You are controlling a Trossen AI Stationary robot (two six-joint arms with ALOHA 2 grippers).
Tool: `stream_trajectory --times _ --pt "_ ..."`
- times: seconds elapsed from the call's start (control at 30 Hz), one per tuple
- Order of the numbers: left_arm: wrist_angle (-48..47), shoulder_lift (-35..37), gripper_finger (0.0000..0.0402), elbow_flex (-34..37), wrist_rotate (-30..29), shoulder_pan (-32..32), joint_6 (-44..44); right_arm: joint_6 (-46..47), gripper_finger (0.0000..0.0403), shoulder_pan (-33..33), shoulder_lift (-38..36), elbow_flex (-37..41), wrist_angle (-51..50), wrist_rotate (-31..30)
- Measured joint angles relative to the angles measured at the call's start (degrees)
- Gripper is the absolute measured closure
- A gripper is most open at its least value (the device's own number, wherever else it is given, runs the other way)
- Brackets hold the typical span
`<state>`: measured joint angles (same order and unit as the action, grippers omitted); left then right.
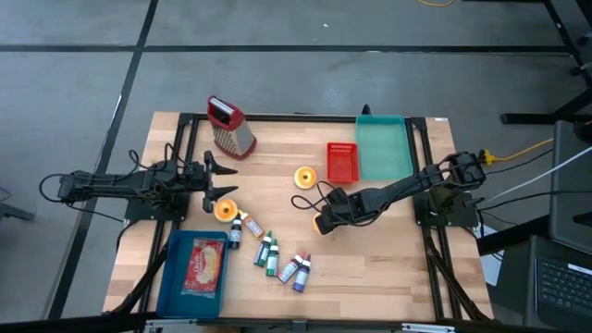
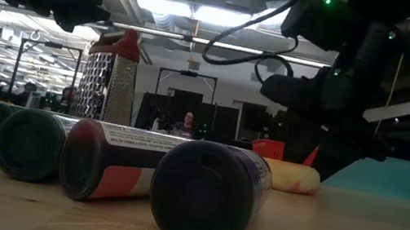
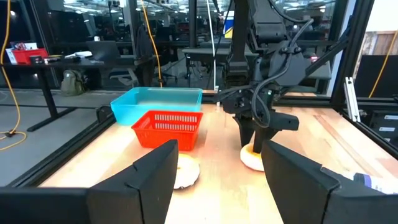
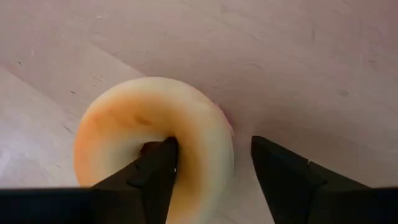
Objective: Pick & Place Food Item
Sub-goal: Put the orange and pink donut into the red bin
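A pale, orange-tinged ring-shaped food item (image 4: 155,124) lies flat on the wooden table right of centre (image 1: 320,225). My right gripper (image 4: 211,155) points steeply down over it, open. One finger stands in the ring's hole and the other outside its wall, with a gap between that finger and the ring. In the low view this ring (image 2: 291,176) lies under the dark right arm. A second ring (image 1: 305,177) lies farther back, and a third (image 1: 223,210) lies near my left gripper (image 1: 215,180). That gripper waits open and level at the table's left. My right gripper comes from above, slanting down, astride one side of the ring's wall (image 4: 205,140). One finger (image 4: 158,171) is down in the hole and the other (image 4: 280,174) stands clear outside. I cannot tell whether the inner finger touches the wall. The ring lies flat on the table.
A red basket (image 1: 342,162) and a teal tray (image 1: 384,146) stand at the back right. A box grater (image 1: 229,125) stands at the back left. Several small bottles (image 1: 273,254) lie near the front centre. A blue tray (image 1: 172,277) with a food packet sits at the front left.
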<state>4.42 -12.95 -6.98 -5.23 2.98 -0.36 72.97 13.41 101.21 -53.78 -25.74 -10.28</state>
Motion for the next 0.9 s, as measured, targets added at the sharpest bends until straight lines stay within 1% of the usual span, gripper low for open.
stream_trajectory --times 0.1,0.17,0.23,0.37,0.4,0.53,0.7,0.8,0.9 --pt "0.0 0.0 0.0174 0.0 0.0 0.0 0.0 0.1 0.0209 0.0 -0.1 0.0 0.2 0.0" --pt "0.0 0.0 0.0174 0.0 0.0 0.0 -0.1 -0.2 0.0233 0.0 -0.7 0.1 0.4 -0.4" --pt "0.0 0.0 0.0174 0.0 0.0 0.0 -0.2 -0.3 0.0270 0.0 -1.5 0.1 0.6 -0.8" --pt "0.0 0.0 0.0174 0.0 0.0 0.0 -0.4 -1.0 0.0372 -0.2 -1.9 0.2 1.5 -0.8" --pt "0.1 0.0 0.0174 0.0 0.0 0.0 -0.4 -1.4 0.0385 -0.3 -1.9 0.2 2.0 -0.9" --pt "0.1 0.0 0.0174 0.0 0.0 0.0 -0.4 -2.0 0.0383 -0.4 -1.9 0.2 4.4 -0.8" --pt "0.1 0.0 0.0174 0.0 0.0 0.0 -0.4 -4.8 0.0396 -0.5 -2.9 -2.4 4.2 -1.3" --pt "0.0 0.0 0.0174 0.0 0.0 0.0 -0.4 -8.5 0.0395 -1.0 -4.2 -5.4 3.9 -3.5" --pt "0.0 0.0 0.0174 0.0 0.0 0.0 -0.4 -12.3 0.0395 -1.7 -6.3 -8.7 0.8 -7.6"
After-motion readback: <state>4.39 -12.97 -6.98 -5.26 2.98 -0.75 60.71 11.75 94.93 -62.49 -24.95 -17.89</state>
